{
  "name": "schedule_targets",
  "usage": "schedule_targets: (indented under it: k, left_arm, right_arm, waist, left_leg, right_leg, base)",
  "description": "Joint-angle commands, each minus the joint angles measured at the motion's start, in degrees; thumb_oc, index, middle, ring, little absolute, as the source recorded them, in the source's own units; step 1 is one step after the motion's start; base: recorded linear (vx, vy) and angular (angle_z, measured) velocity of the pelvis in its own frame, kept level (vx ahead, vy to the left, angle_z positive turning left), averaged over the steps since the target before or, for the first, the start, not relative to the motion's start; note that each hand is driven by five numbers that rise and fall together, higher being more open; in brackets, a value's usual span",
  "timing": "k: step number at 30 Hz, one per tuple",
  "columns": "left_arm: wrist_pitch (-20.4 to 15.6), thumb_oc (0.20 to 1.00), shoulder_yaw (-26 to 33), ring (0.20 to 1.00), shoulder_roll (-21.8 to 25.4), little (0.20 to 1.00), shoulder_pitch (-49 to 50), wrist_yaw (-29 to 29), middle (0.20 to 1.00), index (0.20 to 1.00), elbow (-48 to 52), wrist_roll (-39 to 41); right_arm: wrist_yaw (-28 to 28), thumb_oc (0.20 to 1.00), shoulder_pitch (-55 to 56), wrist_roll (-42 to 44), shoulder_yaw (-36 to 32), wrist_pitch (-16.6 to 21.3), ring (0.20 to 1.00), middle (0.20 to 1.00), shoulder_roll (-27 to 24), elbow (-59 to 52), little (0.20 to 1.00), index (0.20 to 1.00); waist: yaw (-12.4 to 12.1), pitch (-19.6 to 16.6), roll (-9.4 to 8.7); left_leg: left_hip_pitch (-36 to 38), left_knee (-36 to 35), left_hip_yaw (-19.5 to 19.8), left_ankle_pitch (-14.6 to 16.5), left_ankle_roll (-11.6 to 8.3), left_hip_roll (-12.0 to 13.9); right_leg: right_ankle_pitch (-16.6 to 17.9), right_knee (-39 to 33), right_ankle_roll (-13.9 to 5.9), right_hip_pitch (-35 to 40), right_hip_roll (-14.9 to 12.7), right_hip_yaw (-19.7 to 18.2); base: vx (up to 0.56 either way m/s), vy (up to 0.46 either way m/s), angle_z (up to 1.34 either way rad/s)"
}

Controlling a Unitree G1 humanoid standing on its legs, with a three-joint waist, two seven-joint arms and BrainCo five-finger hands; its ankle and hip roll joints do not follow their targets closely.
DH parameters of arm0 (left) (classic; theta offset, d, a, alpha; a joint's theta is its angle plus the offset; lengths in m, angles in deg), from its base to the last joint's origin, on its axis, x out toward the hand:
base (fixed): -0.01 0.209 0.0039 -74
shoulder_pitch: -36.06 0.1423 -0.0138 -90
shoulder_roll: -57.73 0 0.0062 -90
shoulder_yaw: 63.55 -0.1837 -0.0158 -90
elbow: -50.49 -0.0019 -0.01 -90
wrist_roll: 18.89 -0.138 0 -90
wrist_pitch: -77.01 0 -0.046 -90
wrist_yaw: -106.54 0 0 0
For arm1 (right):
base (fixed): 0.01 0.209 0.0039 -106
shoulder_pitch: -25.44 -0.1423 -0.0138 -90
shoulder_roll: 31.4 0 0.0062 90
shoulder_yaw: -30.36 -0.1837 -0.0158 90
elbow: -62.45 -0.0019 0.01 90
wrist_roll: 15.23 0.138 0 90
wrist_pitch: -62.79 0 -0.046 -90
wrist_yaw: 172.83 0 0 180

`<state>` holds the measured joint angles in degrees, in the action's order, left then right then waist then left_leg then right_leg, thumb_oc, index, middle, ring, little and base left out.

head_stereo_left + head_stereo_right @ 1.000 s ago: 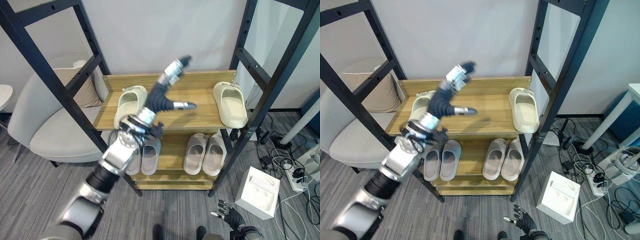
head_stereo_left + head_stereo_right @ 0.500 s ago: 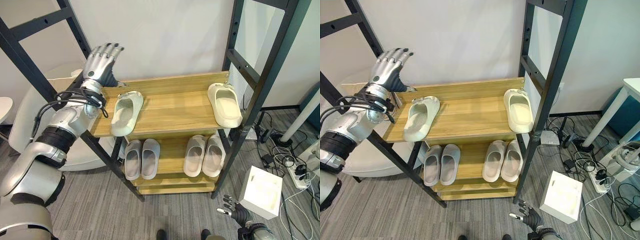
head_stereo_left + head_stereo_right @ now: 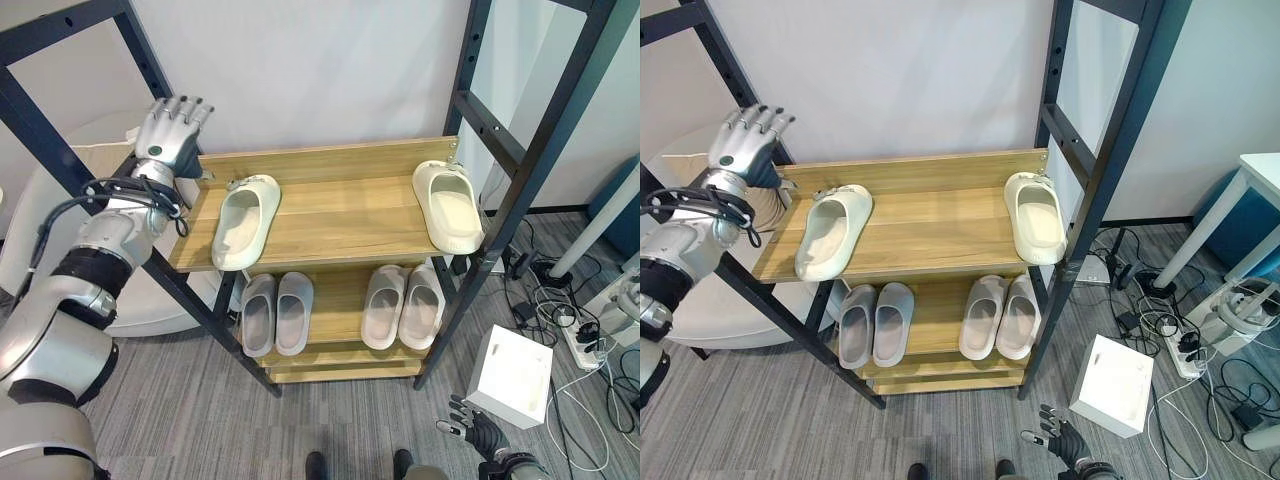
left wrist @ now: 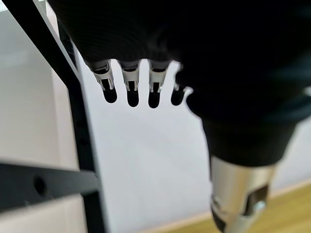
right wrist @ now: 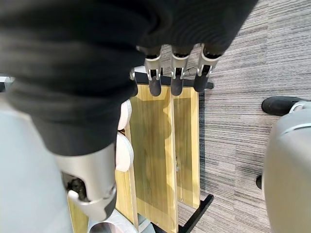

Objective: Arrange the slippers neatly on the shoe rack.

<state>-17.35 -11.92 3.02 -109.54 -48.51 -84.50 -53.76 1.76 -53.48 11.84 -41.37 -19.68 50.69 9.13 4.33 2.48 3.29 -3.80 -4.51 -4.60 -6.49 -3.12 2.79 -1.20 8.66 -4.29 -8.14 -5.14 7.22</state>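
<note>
Two cream slippers lie apart on the shoe rack (image 3: 330,225).
The left hand (image 3: 168,135) is held open beside the left slipper (image 3: 245,220); the right hand (image 3: 478,436) hangs open.

Setting: office or lab room staged as a home entry. Evidence: grey carpet floor (image 3: 180,400); plain white wall (image 3: 320,70); wooden shoe rack (image 3: 340,160) inside black metal frame (image 3: 500,140); grey armchair (image 3: 700,310) at 9 o'clock; power strip (image 3: 588,345), cables and white box (image 3: 515,378) at 4 o'clock; white counter (image 3: 1265,170) at 3 o'clock.
</note>
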Motion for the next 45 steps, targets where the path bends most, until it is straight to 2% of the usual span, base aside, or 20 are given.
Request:
schedule_targets:
  k: [1,15,22,28,29,30,31,39,42,45]
  left_arm:
    - [0.8,1.000,6.1,1.000,0.0,1.000,-2.2,1.8,1.000,1.000,-0.2,0.6]
    - [1.1,1.000,5.7,1.000,-3.1,1.000,-0.5,1.1,1.000,1.000,-2.5,-0.6]
    - [2.0,1.000,1.1,1.000,-6.9,1.000,-6.7,0.9,1.000,1.000,-13.5,0.3]
    - [2.5,1.000,-2.1,1.000,-6.6,1.000,-10.9,-0.2,1.000,1.000,-20.6,0.1]
    - [2.5,0.925,-2.1,0.925,-6.4,0.925,-11.3,-0.4,0.925,0.925,-21.5,0.5]
    - [2.5,0.677,-2.2,0.677,-6.4,0.677,-11.3,-0.4,0.677,0.677,-21.6,0.5]
    - [2.6,0.200,-2.4,0.200,-5.6,0.200,-12.2,-0.8,0.200,0.200,-22.4,1.1]
    - [2.3,0.200,-2.9,0.200,-3.9,0.200,-12.9,-1.9,0.200,0.200,-23.6,2.2]
    - [1.5,0.200,-3.0,0.200,-5.2,0.200,-12.6,-1.6,0.200,0.200,-20.7,2.0]
    - [1.1,0.200,-4.0,0.200,-7.1,0.200,-13.5,-0.8,0.200,0.200,-12.7,0.5]
  right_arm:
    - [0.8,1.000,-1.6,0.0,1.9,3.4,1.000,1.000,2.3,-2.3,1.000,1.000]
    - [1.7,1.000,-0.8,-1.4,1.6,3.3,1.000,1.000,2.0,-2.5,1.000,1.000]
    - [2.1,1.000,-0.7,-0.7,1.9,3.8,1.000,1.000,0.8,-4.1,1.000,1.000]
    - [2.3,1.000,0.1,0.6,0.9,4.2,1.000,1.000,-0.4,-5.7,1.000,1.000]
    - [2.3,1.000,0.2,0.9,0.7,4.3,1.000,1.000,-0.5,-6.1,1.000,1.000]
    - [2.4,1.000,0.2,0.9,0.7,4.3,1.000,1.000,-0.5,-6.1,1.000,1.000]
    - [2.2,1.000,0.6,1.6,0.3,4.3,1.000,1.000,-0.5,-6.6,1.000,1.000]
    - [1.9,1.000,1.1,2.1,0.5,4.1,1.000,1.000,-0.4,-7.2,1.000,1.000]
    - [1.9,1.000,1.2,2.3,0.6,4.0,1.000,1.000,-0.1,-7.1,1.000,1.000]
    - [2.1,1.000,0.9,2.8,0.8,3.8,1.000,1.000,0.6,-6.9,1.000,1.000]
  waist:
    - [0.5,1.8,-3.09]
    - [1.2,2.9,-3.03]
    - [3.0,3.7,-3.35]
    - [4.4,4.3,-3.68]
    - [4.6,4.5,-3.77]
    - [4.6,4.4,-3.77]
    - [5.0,4.6,-3.88]
    - [5.1,4.3,-4.31]
    - [4.8,4.1,-4.22]
    - [4.3,4.1,-4.07]
  left_leg:
    - [6.2,-0.5,0.0,5.6,-1.67,0.1]
    - [5.9,-0.5,-0.2,5.6,-1.63,0.3]
    - [5.2,-0.5,-1.2,5.5,-1.68,0.6]
    - [4.2,-0.5,-2.4,5.1,-1.75,1.0]
    - [4.0,-0.5,-2.7,5.0,-1.79,1.2]
    - [4.0,-0.5,-2.7,5.0,-1.79,1.2]
    - [3.6,-0.5,-2.9,4.9,-1.85,1.3]
    - [3.1,-0.5,-3.4,4.7,-1.93,1.5]
    - [3.6,-0.5,-3.3,5.0,-1.97,1.5]
    - [3.9,-0.5,-2.8,5.1,-1.92,1.3]
  right_leg:
    - [7.2,-12.7,-6.16,9.5,-3.6,1.8]
    - [7.3,-12.7,-6.03,9.1,-3.4,1.4]
    - [8.1,-12.6,-6.22,7.2,-3.2,0.2]
    - [8.7,-12.5,-6.41,5.3,-2.7,-1.3]
    - [8.8,-12.5,-6.44,4.9,-2.7,-1.4]
    - [8.8,-12.5,-6.43,4.8,-2.7,-1.5]
    - [9.0,-12.5,-6.47,4.2,-2.6,-1.6]
    - [9.5,-12.6,-6.50,3.5,-2.4,-2.1]
    - [9.2,-12.7,-6.46,4.2,-2.5,-1.9]
    - [8.9,-12.8,-6.42,5.0,-2.6,-1.6]
  base:
    - [0.00,0.000,0.00]
    - [0.00,-0.001,-0.02]
    - [-0.01,-0.001,-0.02]
    - [-0.03,0.006,-0.14]
    - [-0.03,0.007,-0.16]
    - [-0.04,0.002,-0.05]
    - [-0.02,0.000,-0.13]
    - [0.00,-0.006,-0.09]
    - [0.01,-0.005,-0.01]
    - [-0.01,-0.015,0.06]
